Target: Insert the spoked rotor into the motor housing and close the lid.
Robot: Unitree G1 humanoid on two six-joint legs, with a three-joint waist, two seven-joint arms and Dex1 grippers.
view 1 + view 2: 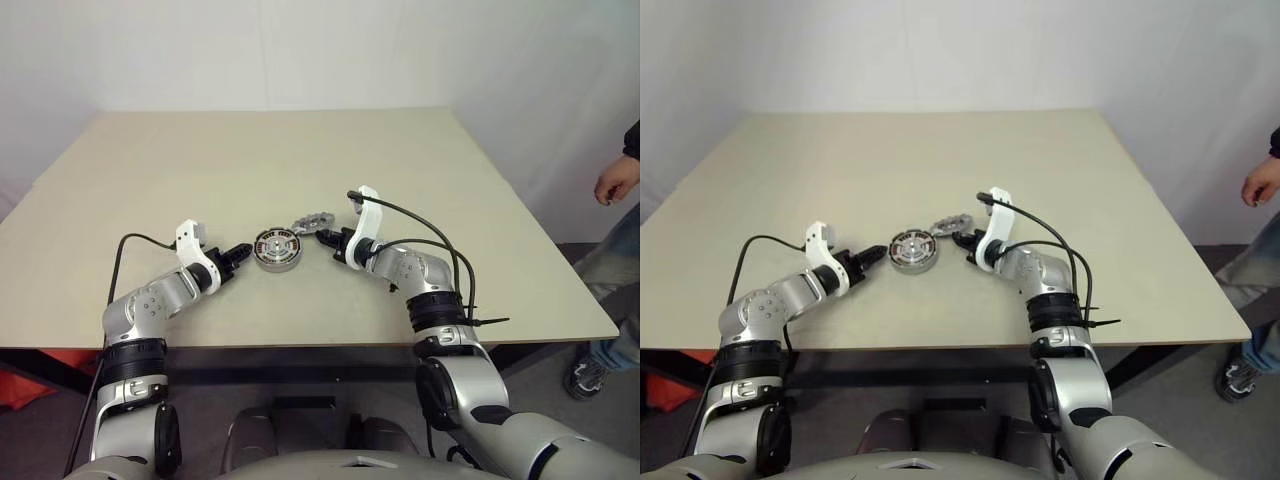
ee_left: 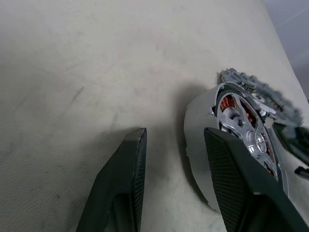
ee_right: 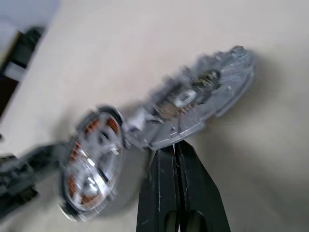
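Lid (image 3: 203,96) was at the tips of closed, empty R gripper (image 1: 326,238); L gripper (image 2: 176,159), fingers apart, braced motor housing (image 1: 277,249), rotor seated. Lid best lowered level, centred.

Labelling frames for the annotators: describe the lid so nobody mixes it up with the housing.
On the beige table, between the two grippers, sits the round motor housing showing copper windings. The lid is the flat grey disc just behind it toward the right gripper, tilted, notched rim, no copper.
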